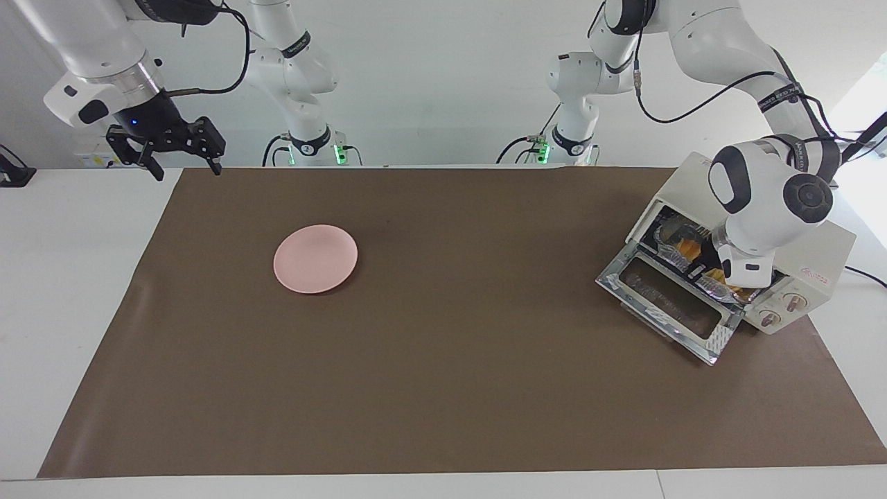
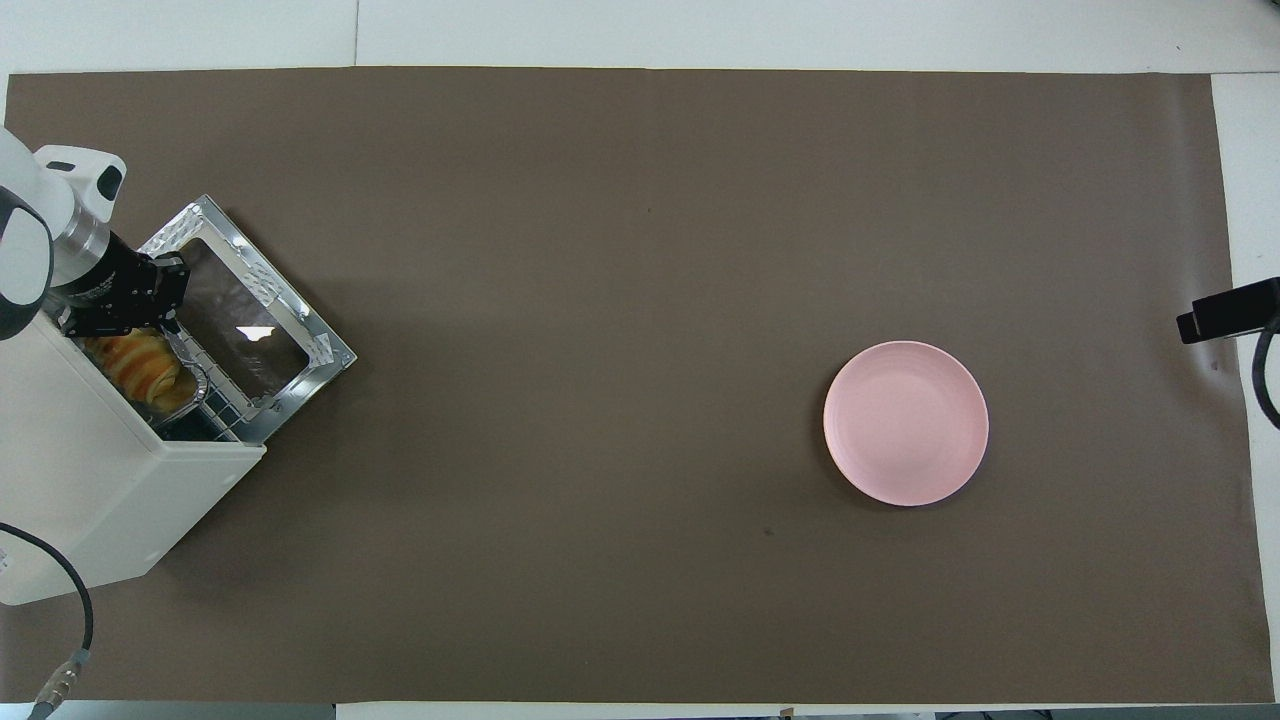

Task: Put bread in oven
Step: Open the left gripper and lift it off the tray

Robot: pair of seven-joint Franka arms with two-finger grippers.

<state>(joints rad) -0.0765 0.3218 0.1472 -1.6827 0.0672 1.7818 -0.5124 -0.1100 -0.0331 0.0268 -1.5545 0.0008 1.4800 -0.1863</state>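
Reaching into the open mouth of the oven [image 2: 110, 480] at the left edge of the overhead view, the left gripper [image 2: 125, 310] sat right over the bread [image 2: 140, 368] — whether its jaws were closed on the loaf or apart I cannot tell. The bread lay inside the oven on a crinkled foil tray [image 2: 195, 385], with the glass door [image 1: 669, 301] dropped flat onto the brown mat [image 1: 443, 388] covering the counter. In the facing view the oven stood at the right of the frame. The right gripper [image 1: 183, 165] hung in the air at that view's upper left, over the mat's corner, jaws spread and holding nothing. A pink plate [image 1: 315, 258] rested bare on the mat, well apart from the oven.
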